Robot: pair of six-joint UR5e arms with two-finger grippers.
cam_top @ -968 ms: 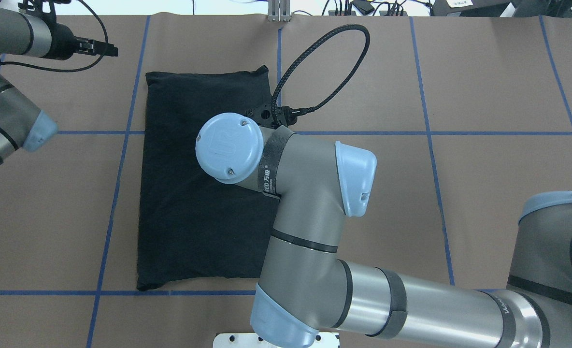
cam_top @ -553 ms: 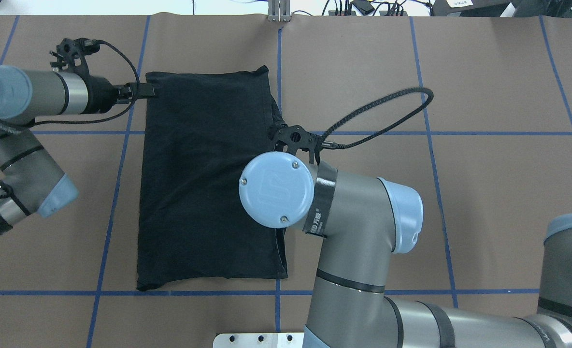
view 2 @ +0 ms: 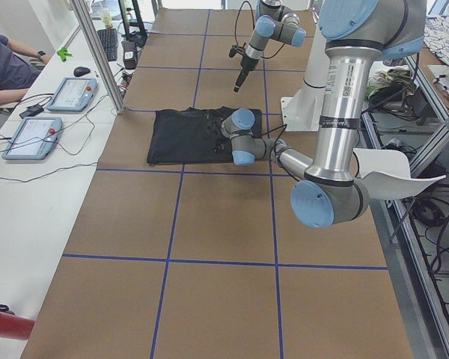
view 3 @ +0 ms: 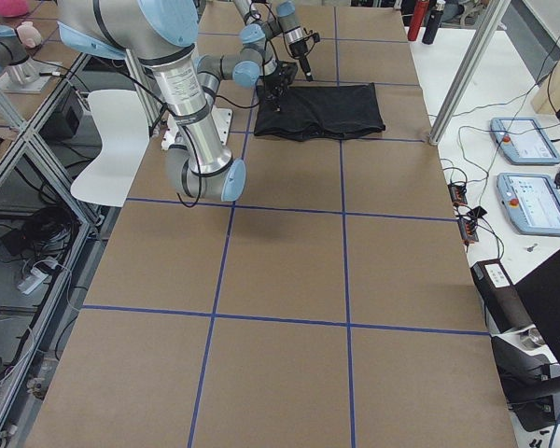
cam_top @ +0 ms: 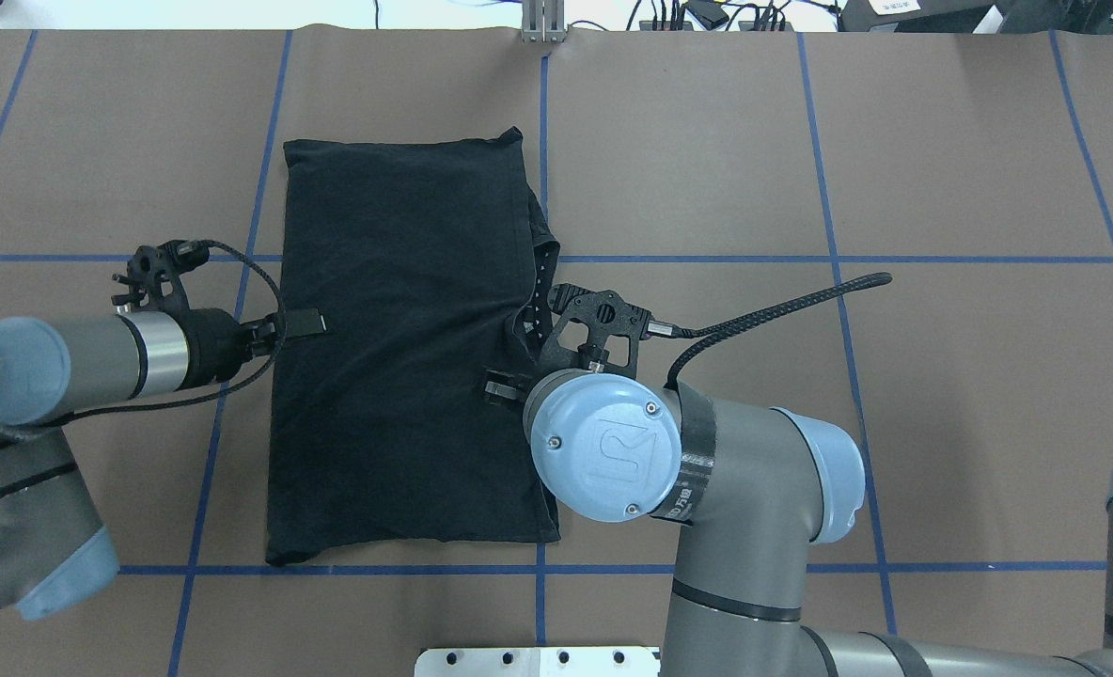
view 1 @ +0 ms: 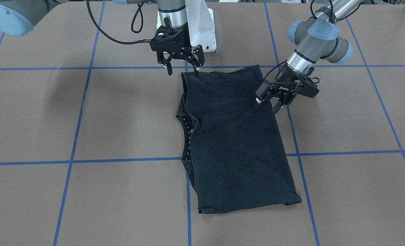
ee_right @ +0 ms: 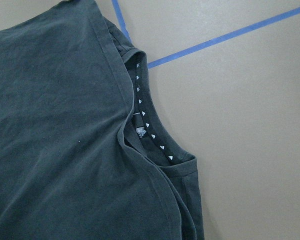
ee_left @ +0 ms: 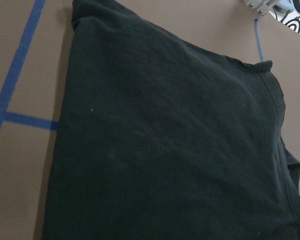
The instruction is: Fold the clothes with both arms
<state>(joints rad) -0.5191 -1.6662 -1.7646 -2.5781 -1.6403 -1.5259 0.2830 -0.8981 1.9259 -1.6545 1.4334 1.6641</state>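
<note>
- I record the right arm (cam_top: 744, 489) and the left arm (cam_top: 77, 353) as silver-grey tubular links with light blue joint caps and black ring seams.
- On the right arm, the round cap (cam_top: 606, 449) bears an embossed logo at centre. I count three screws on its rim, at 9, 1 and 5 o'clock.
- Beside it, a black band (cam_top: 683, 465) carries white lettering I cannot read.
- A braided black cable (cam_top: 773, 306) runs from the right wrist toward 3 o'clock in the overhead view. A thinner black cable (cam_top: 237, 263) loops at the left wrist.
- I note the right gripper (view 1: 183, 71) and the left gripper (view 1: 266, 106) as black and two-fingered, with skeletal linkages and dark tips.
- The left wrist shows a polished silver collar (cam_top: 164, 348).
</note>
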